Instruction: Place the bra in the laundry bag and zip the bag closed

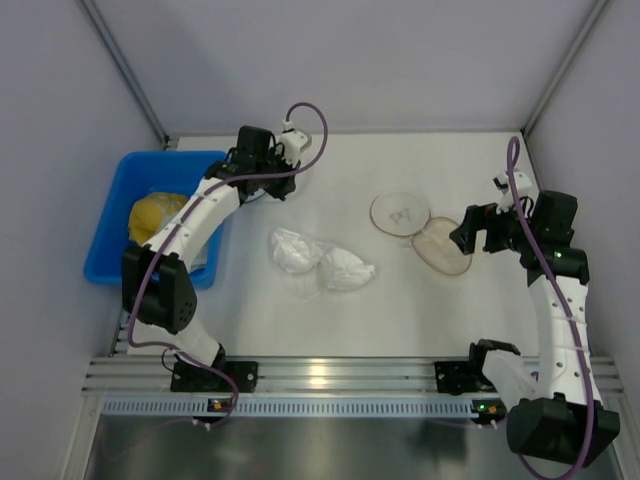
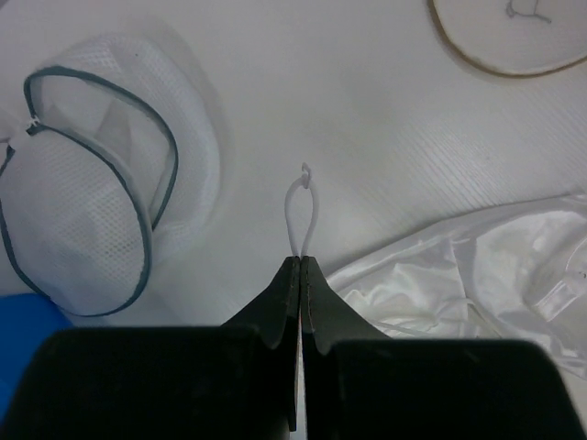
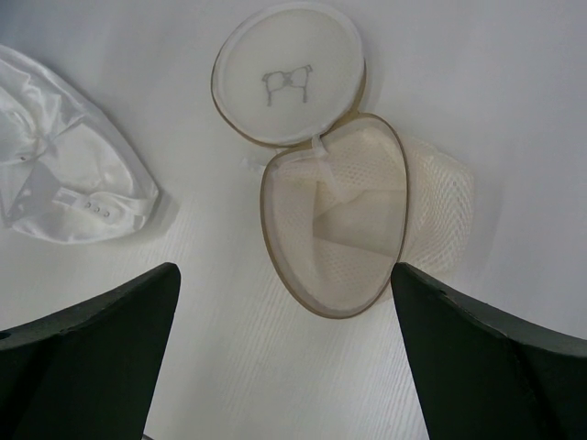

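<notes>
The white bra [image 1: 320,262] lies crumpled mid-table, also visible in the left wrist view [image 2: 495,266] and the right wrist view [image 3: 55,174]. My left gripper [image 1: 280,185] hovers behind it, shut [image 2: 301,261] on a thin white strap loop [image 2: 303,197] that pokes out past its tips; my fingers hide where the loop joins the bra. The laundry bag [image 1: 425,230], tan-rimmed mesh, lies unzipped to the right, its flat lid folded back from the mesh body [image 3: 335,229]. My right gripper [image 1: 465,232] is just right of it, open and empty [image 3: 284,270].
A second mesh pouch [image 2: 87,183] with a dark rim lies near the left gripper. A blue bin [image 1: 110,230] at the left holds a yellow cloth bundle [image 1: 155,215]. Grey walls close the table's back and sides.
</notes>
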`<state>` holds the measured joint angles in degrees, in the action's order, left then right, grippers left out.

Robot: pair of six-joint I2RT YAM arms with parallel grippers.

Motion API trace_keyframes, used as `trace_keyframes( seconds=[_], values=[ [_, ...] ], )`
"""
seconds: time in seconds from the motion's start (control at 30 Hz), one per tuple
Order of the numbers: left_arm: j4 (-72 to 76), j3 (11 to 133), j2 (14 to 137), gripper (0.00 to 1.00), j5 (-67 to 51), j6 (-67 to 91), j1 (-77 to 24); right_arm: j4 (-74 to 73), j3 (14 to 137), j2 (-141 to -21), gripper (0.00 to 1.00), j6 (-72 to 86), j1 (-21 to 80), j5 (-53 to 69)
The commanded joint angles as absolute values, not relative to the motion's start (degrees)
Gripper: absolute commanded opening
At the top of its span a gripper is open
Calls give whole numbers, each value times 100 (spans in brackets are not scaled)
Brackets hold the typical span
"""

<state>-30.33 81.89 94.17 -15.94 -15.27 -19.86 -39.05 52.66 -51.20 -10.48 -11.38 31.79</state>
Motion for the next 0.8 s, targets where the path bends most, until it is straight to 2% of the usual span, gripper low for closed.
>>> trace_keyframes(
  seconds=[0.0,0.13,0.4,0.57,0.77],
  values=[
    [-2664,8613,9510,0,-1652,-1933,-1951,-3902,5520,-5150,99,-1143,-1231,3261],
    [-2067,8438,9545,0,-2222,-2425,-1977,-3911,5502,-5168,99,-1143,-1230,3296],
    [-1969,7779,9633,0,-3304,-4674,-2347,-4043,5528,-5168,100,-1283,-1231,3287],
    [-2065,6848,9089,0,-3848,-5948,-2373,-4113,5458,-5045,100,-1406,-1230,3217],
    [-2898,5741,8263,0,-4175,-7864,-2487,-4087,5379,-5106,99,-1398,-1230,3401]
  ],
)
